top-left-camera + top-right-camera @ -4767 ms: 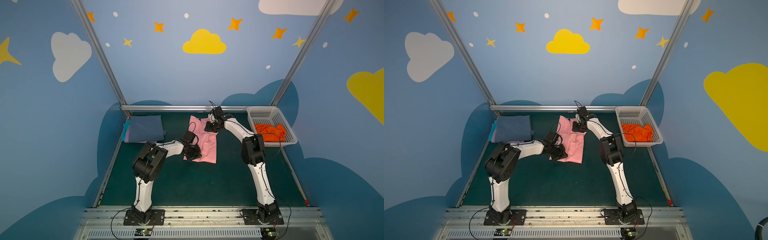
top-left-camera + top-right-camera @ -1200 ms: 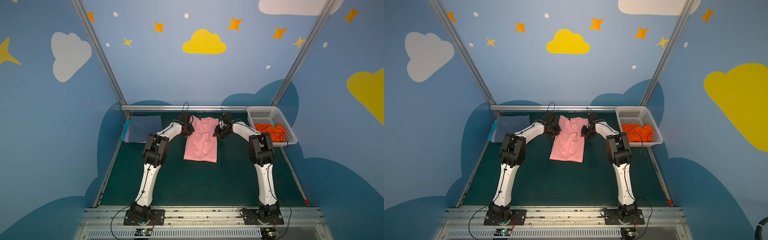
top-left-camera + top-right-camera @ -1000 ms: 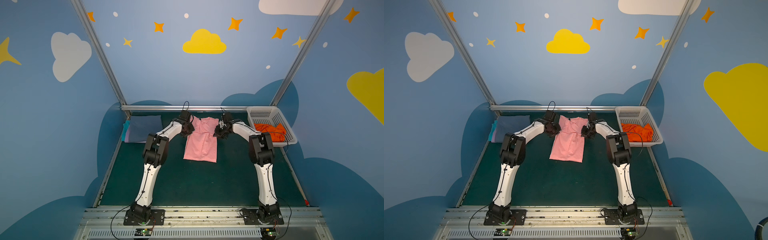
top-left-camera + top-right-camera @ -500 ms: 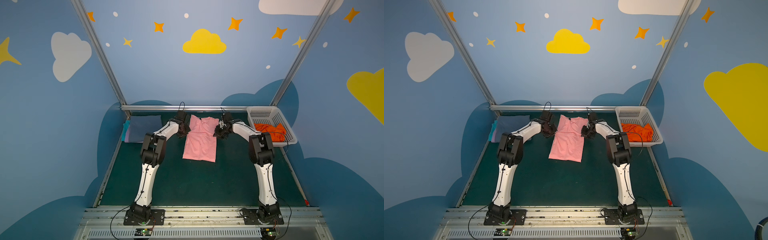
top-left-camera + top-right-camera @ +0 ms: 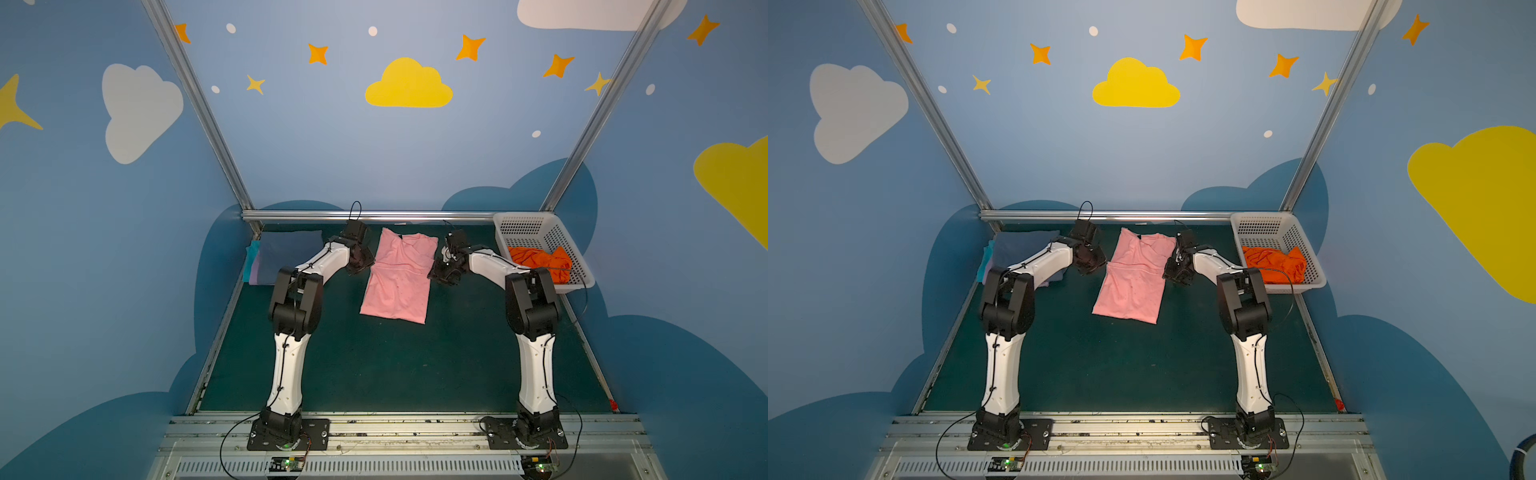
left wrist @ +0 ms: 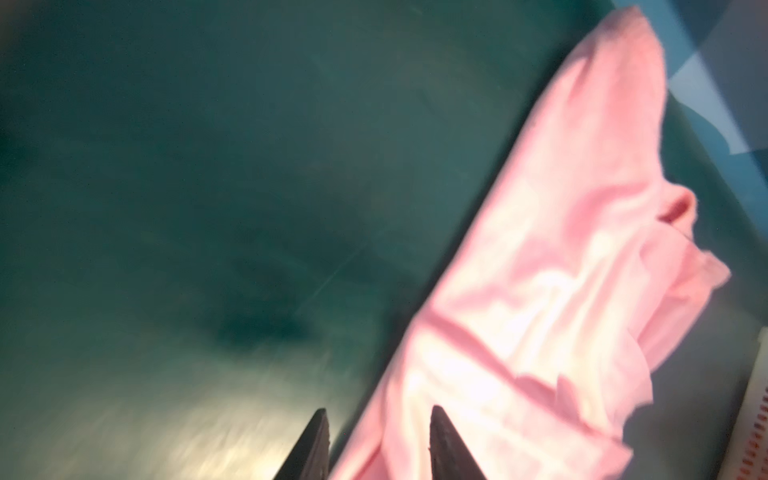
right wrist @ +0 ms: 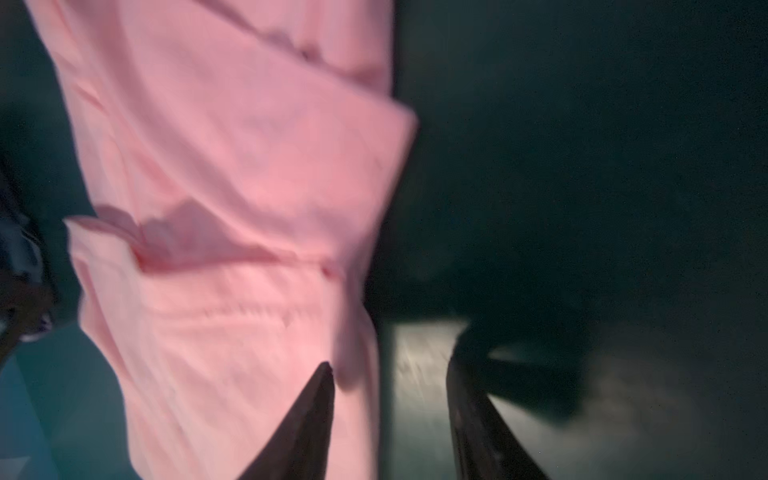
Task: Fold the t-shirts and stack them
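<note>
In both top views, a dark green matte surface (image 5: 374, 365) is enclosed by blue walls (image 5: 332, 158) painted with clouds and stars. A light pink short-sleeved t-shirt (image 5: 399, 278) is laid out at its rear centre, between the left claw (image 5: 362, 261) and the right claw (image 5: 441, 274).

In the left wrist view, the left claw (image 6: 378, 415) is seen released at the shirt's edge.

In the right wrist view, the right claw (image 7: 390, 365) is likewise seen released.

The spread t-shirt (image 5: 397, 282) lies between the left pincer (image 5: 362, 262) and right pincer (image 5: 443, 274); folded t-shirts (image 5: 286, 254) lie beyond the left, the basket (image 5: 524, 226) beyond the right.
</note>
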`<state>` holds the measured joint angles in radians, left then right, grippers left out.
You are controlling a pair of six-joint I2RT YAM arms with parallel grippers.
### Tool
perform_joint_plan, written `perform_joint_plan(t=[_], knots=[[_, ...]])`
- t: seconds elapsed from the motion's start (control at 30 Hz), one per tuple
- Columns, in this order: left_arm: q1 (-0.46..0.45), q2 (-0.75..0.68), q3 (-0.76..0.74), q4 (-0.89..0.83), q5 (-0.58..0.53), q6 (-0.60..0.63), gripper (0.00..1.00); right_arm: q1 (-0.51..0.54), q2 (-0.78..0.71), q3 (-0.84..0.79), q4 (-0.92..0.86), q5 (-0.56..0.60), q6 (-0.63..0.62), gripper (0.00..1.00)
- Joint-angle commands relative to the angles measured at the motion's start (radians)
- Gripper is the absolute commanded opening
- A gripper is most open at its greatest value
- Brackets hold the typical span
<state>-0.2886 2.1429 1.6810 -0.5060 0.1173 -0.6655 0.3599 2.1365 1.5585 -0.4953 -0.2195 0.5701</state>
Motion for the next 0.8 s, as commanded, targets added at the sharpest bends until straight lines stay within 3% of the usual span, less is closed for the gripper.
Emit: perform_joint_plan(t=[0.0, 0.13, 0.27, 0.33, 0.5, 0.77], knots=[[-0.007, -0.179, -0.188, 0.043, -0.032, -0.01, 0.41, 0.026, -0.154, -0.157, 0.003, 0.065, 0.033, 0.5], [-0.028, -0.353, -0.499, 0.142, -0.02, -0.06, 0.43, 0.098, -0.268, -0.331, 0.016, 0.084, 0.083, 0.55], [-0.06, -0.427, -0.669, 0.214, 0.019, -0.073, 0.56, 0.182, -0.294, -0.429, 0.065, 0.043, 0.142, 0.58], [-0.073, -0.431, -0.707, 0.236, 0.038, -0.077, 0.62, 0.209, -0.286, -0.462, 0.116, 0.013, 0.177, 0.59], [-0.082, -0.401, -0.734, 0.281, 0.083, -0.086, 0.65, 0.224, -0.232, -0.467, 0.175, -0.036, 0.228, 0.6], [-0.097, -0.359, -0.79, 0.326, 0.139, -0.102, 0.57, 0.247, -0.228, -0.489, 0.189, -0.067, 0.264, 0.52]])
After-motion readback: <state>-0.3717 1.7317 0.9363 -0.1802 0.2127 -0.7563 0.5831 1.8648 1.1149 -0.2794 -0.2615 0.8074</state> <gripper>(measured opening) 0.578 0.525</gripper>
